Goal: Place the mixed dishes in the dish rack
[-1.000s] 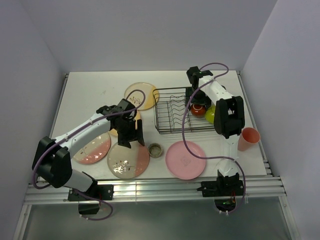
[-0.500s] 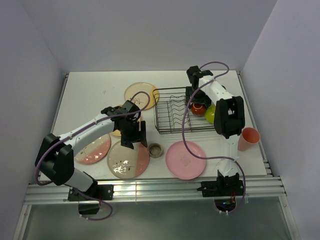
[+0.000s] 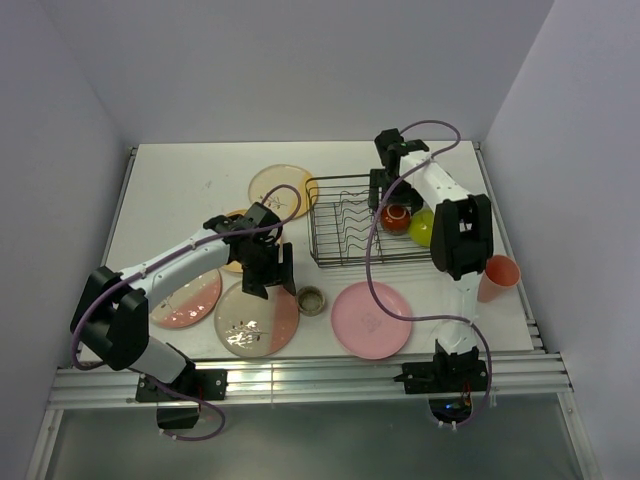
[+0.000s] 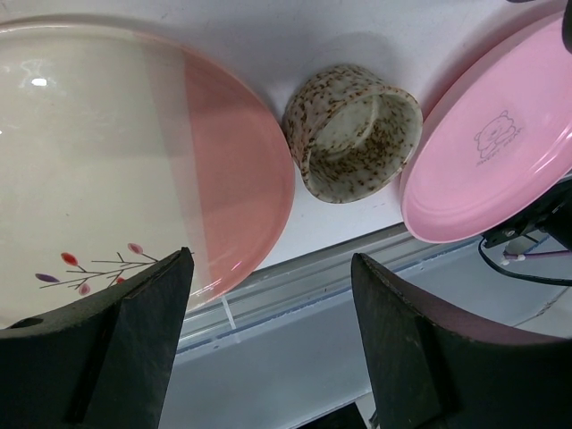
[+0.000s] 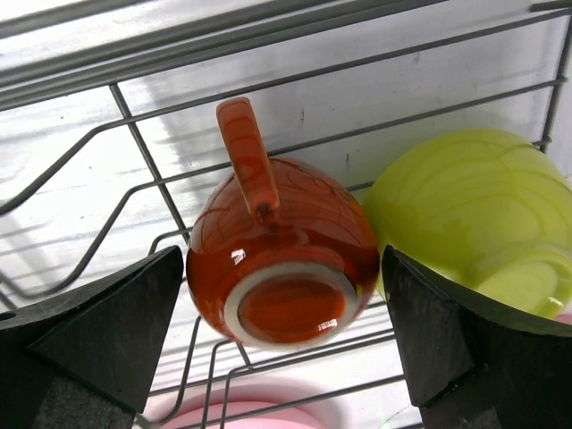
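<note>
The dark wire dish rack [image 3: 340, 222] stands at the back right. The dark red mug [image 3: 394, 217] lies in its right end, base up in the right wrist view [image 5: 281, 259]. The lime-yellow bowl [image 3: 422, 229] is beside it [image 5: 465, 210]. My right gripper [image 3: 391, 196] is open just above the mug [image 5: 281, 331], with a finger on either side and not touching. My left gripper [image 3: 268, 278] is open and empty [image 4: 268, 349], above the edge of a cream-and-pink plate [image 4: 134, 161]. The small greenish speckled cup [image 4: 353, 134] and a pink plate [image 4: 492, 152] lie just beyond it.
A cream-and-yellow plate [image 3: 283, 190] lies left of the rack. A yellow-orange plate [image 3: 232, 262] is partly under my left arm. A second cream-and-pink plate [image 3: 186, 297] is at the left. The salmon-pink tumbler [image 3: 496, 277] stands at the right edge. The table's metal rail [image 3: 320, 375] runs along the front.
My left gripper has barely moved over the plates. My right gripper has drawn back a little above the mug, which stays in the rack.
</note>
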{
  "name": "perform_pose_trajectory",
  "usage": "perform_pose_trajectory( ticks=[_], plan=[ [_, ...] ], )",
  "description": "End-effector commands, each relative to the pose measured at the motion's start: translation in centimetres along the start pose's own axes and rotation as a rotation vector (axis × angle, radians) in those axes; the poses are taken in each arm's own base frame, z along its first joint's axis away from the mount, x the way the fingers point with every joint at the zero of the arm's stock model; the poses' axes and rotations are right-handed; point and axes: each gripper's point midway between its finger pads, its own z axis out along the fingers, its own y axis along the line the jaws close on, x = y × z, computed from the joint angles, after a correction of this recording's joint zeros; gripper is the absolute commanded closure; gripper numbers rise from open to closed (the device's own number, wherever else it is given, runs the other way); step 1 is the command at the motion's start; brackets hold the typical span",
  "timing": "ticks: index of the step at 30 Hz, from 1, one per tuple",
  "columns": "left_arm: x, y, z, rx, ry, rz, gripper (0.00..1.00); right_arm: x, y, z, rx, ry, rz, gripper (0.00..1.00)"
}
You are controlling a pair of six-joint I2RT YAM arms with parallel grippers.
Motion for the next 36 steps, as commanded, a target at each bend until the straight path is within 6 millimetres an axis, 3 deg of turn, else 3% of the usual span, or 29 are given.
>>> perform_pose_trajectory(
  ticks=[1, 6, 8, 11, 14, 15, 16, 17, 22, 29, 36],
  plan=[
    [-0.1, -0.3, -0.1, 0.013, -0.014, 0.006, 0.22, -3.0, -1.0, -4.9, -0.037, -0.177, 0.056, 0.0],
    [-0.2, -0.4, 0.5, 0.021, -0.005, 0.005, 0.22, -2.9, -2.5, -8.7, -0.021, -0.228, 0.101, 0.0],
    [-0.3, -0.4, 0.7, 0.02, -0.004, 0.01, 0.22, -1.6, -3.4, -8.9, 0.019, -0.199, 0.118, 0.01],
    [-0.6, -0.5, 0.8, 0.023, -0.01, 0.014, 0.22, 0.8, -5.4, -9.1, 0.089, -0.171, 0.125, 0.1],
    [-0.6, -0.6, 0.9, 0.026, -0.009, 0.019, 0.22, 3.5, -7.2, -7.8, 0.137, -0.127, 0.142, 0.39],
    [-0.6, -0.6, 1.0, 0.023, -0.007, 0.021, 0.22, 4.9, -7.6, -6.7, 0.142, -0.085, 0.147, 0.75],
    [-0.6, -0.6, 1.1, 0.024, -0.006, 0.023, 0.22, 5.2, -7.9, -6.4, 0.138, -0.081, 0.157, 0.92],
    [-0.6, -0.6, 1.0, 0.024, -0.006, 0.024, 0.22, 5.6, -8.4, -6.2, 0.142, -0.073, 0.169, 1.0],
    [-0.6, -0.5, 1.1, 0.023, -0.006, 0.026, 0.22, 6.6, -9.3, -4.8, 0.165, -0.053, 0.175, 1.0],
    [-0.4, -0.3, 0.7, 0.014, -0.008, 0.028, 0.22, 7.2, -10.2, -1.0, 0.228, 0.005, 0.169, 1.0],
    [0.1, 0.2, 0.4, 0.001, -0.009, 0.014, 0.22, 4.7, -10.1, 0.2, 0.234, -0.002, 0.178, 1.0]
  ],
)
